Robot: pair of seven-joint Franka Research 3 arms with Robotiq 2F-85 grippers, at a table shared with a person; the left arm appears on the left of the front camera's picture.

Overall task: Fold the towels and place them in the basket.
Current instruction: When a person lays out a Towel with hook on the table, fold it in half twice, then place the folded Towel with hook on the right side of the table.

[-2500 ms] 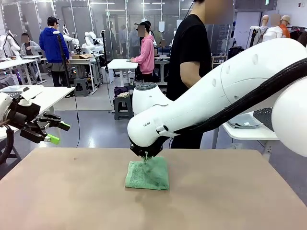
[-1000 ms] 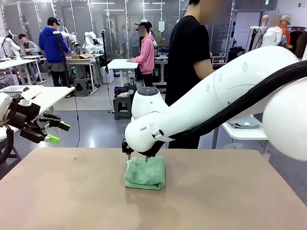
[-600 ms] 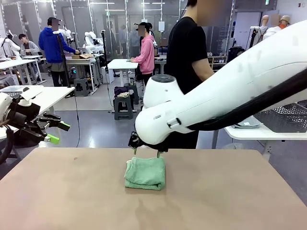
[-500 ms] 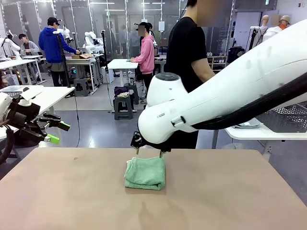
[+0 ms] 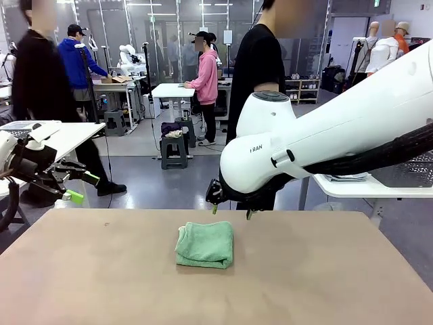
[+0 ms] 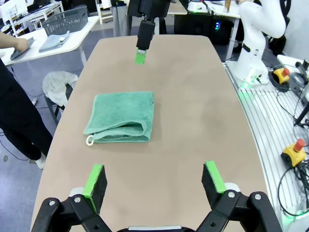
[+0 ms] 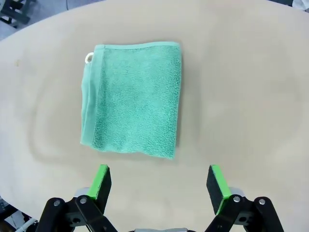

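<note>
On the near side, the tan desk (image 5: 101, 284) lay bare up to the towel (image 5: 204, 244), a mint-green terry cloth folded into a thick, near-square pad around the middle of the top. In the right wrist view the towel (image 7: 131, 99) lay flat beyond the right pincer (image 7: 159, 182), whose green-padded fingers stood spread wide and empty, clear of the cloth. A small white loop (image 7: 89, 58) poked out at one far corner.

From the front, the right pincer (image 5: 231, 211) hung above the desk just behind the towel and a little to its right, not touching it. The white link above it bore the grey letters "RAN" (image 5: 256, 149), the rest of the word turned away.

The left pincer (image 5: 83, 188) sat off the desk's left end, well apart from the towel, also spread and empty. In its wrist view, the basket (image 6: 67, 20) stood on a white side table past the desk's edge.
</note>
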